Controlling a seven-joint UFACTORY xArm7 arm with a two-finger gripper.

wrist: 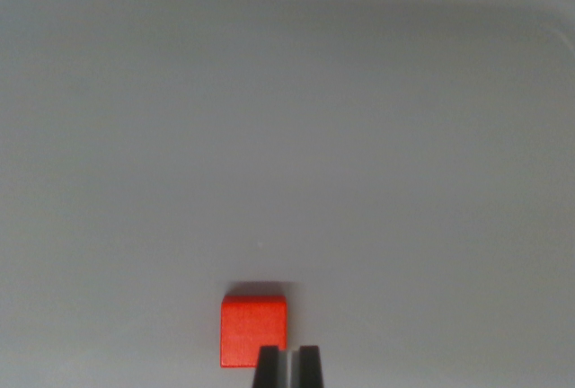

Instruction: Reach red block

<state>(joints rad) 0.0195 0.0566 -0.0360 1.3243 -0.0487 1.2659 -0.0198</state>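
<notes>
Red block: the red block (253, 330) sits flat on the pale grey table (287, 136), low in the wrist view and just left of centre, with nothing else near it.
Gripper: the gripper (287, 367) shows at the bottom edge, overlapping the block's lower right corner; its two dark fingertips stand close, a thin pale gap between them, pinching nothing.
Why so placed: the tips appear set to the block's right (judging by the overlap), so the reach looks off-centre.
Hidden: everything above the fingertips is cut off; whether they touch the block or hover over it cannot be told.
</notes>
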